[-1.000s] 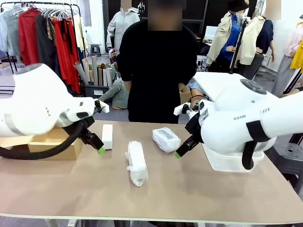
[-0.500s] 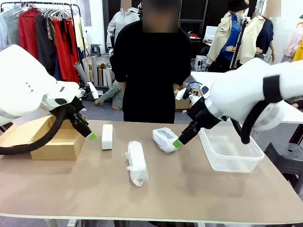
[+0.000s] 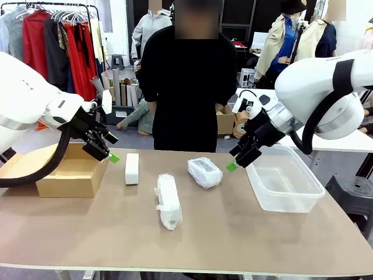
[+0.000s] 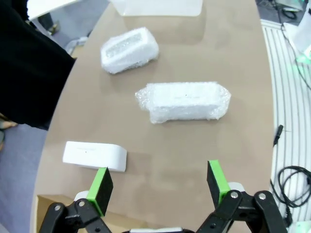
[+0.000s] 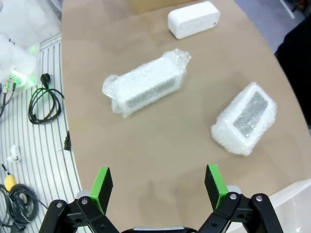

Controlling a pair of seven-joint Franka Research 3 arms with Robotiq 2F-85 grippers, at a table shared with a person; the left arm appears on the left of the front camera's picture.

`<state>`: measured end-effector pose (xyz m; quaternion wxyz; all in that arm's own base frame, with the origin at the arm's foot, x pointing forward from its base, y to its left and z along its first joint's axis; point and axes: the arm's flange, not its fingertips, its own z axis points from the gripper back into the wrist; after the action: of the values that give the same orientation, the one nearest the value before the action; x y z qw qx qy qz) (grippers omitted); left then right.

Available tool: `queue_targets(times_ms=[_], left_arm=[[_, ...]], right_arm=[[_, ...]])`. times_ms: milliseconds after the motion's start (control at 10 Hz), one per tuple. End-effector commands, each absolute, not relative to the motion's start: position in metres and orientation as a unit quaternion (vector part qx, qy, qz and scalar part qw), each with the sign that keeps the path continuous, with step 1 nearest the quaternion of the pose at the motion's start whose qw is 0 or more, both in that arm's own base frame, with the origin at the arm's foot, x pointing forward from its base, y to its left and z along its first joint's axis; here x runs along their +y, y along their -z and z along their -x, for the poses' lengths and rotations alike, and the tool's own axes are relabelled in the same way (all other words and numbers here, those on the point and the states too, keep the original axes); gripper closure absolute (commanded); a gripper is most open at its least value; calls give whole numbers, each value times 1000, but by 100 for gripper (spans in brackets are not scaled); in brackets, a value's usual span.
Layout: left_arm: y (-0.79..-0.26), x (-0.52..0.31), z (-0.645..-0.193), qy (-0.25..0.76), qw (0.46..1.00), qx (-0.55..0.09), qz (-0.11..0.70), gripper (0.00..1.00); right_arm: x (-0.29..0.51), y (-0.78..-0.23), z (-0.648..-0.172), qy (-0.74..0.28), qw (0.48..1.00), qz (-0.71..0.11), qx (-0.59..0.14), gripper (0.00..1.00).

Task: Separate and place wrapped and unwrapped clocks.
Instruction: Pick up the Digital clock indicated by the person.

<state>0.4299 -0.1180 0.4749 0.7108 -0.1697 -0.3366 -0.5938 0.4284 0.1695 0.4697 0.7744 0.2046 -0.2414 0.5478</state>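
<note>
Three clocks lie on the tan table. The unwrapped clock [image 3: 132, 168] is a smooth white block at the left. A long wrapped clock [image 3: 168, 201] in crinkly film lies in the middle, and a squat wrapped clock [image 3: 204, 172] sits right of it. My left gripper [image 3: 109, 153] hovers open, up and left of the white block. My right gripper [image 3: 233, 165] hovers open just right of the squat bundle. The left wrist view shows the open left gripper [image 4: 159, 175] above the block [image 4: 95, 155] and the long bundle [image 4: 184, 101]. The right wrist view shows the open right gripper [image 5: 158, 177] above both bundles [image 5: 146, 82] [image 5: 245, 119].
An open cardboard box [image 3: 70, 172] stands at the table's left end. A clear plastic tub [image 3: 284, 185] stands at the right end. A person in black [image 3: 189, 87] stands at the far edge, hands off the table. Bare tabletop runs along the near edge.
Both arms rose. The left gripper moved up, away from the white block. The right gripper moved up, away from the squat bundle.
</note>
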Motion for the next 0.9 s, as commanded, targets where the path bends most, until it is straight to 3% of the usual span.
queue_targets(times_ms=[0, 100, 500, 800], left_arm=[[-476, -120, -424, 595, 713, -336, 157, 0], [-476, -120, -424, 595, 713, -336, 157, 0], [-477, -121, -428, 598, 715, -328, 149, 0], [-486, -106, -446, 652, 666, -304, 196, 0]], right_arm=[[174, -459, -430, -512, 786, -184, -294, 0], [169, -470, -428, -548, 774, -205, -241, 0], [172, -466, -428, -543, 779, -197, -243, 0], [160, -488, -459, -611, 706, -239, -267, 0]])
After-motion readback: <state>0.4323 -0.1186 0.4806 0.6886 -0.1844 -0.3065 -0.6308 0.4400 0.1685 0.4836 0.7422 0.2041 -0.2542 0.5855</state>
